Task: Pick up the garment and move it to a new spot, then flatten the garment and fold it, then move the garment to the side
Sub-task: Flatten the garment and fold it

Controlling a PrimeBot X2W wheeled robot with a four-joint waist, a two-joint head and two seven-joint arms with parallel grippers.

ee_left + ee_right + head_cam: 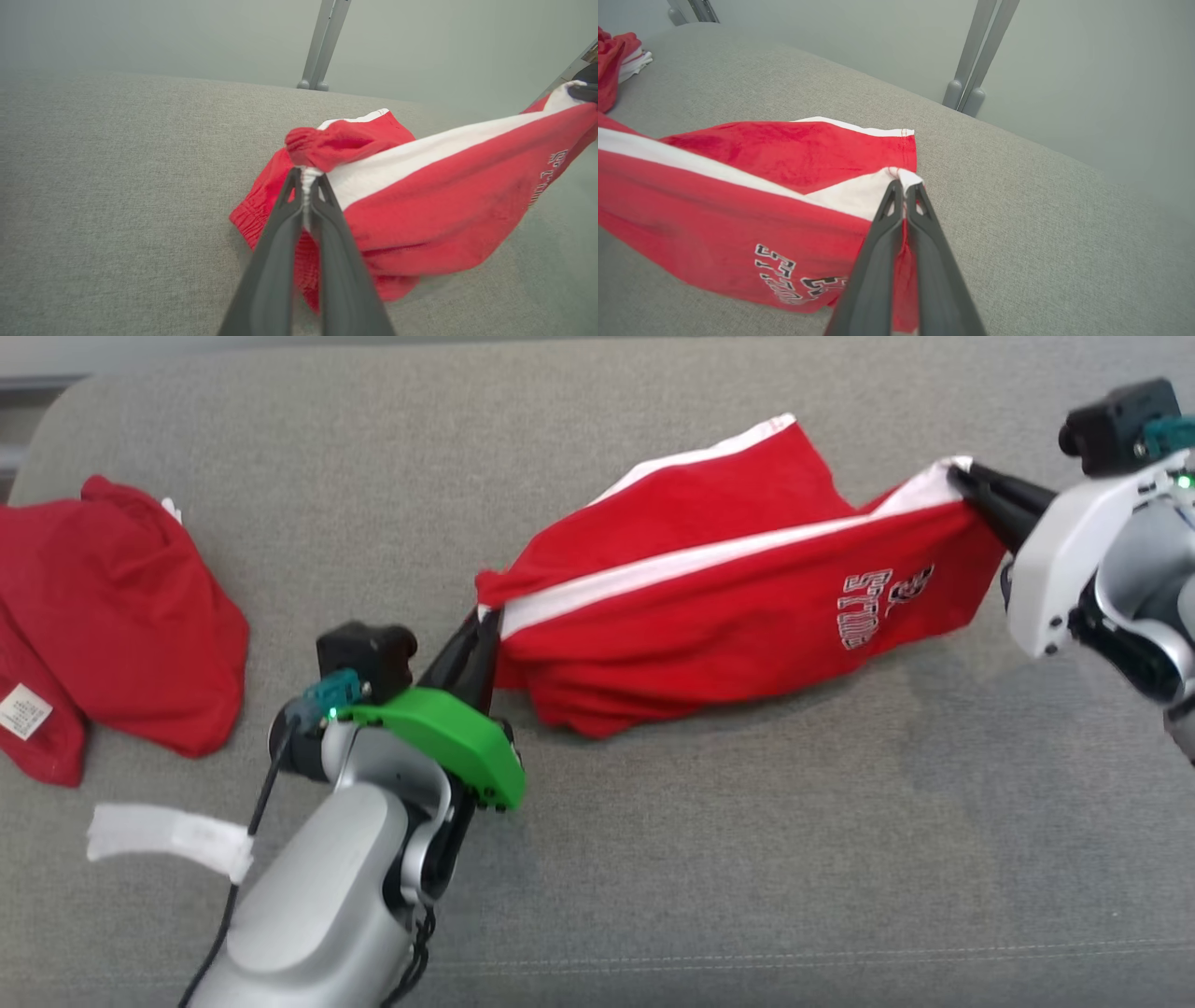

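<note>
grey fabric surface [747,859] under red garment [728,616]; left gripper [485,621], right gripper [960,478] tight on its ends; pale wall [163,32]

Padded desk [709,859], covered all over in grey woven cloth, rounded at the far left corner, with a stitched seam [840,957] along the near side. Carries a red garment [709,607] with white stripes right of centre: lower folds resting on the cloth, both ends raised clear of it. Holds a crumpled heap of red cloth [121,616] at the left edge, well apart from the garment, a white tag [23,709] showing on its near part. A white strip [168,835] fixed to the left arm's cable hangs over the front left, just in front of the heap, not touching it.
</note>
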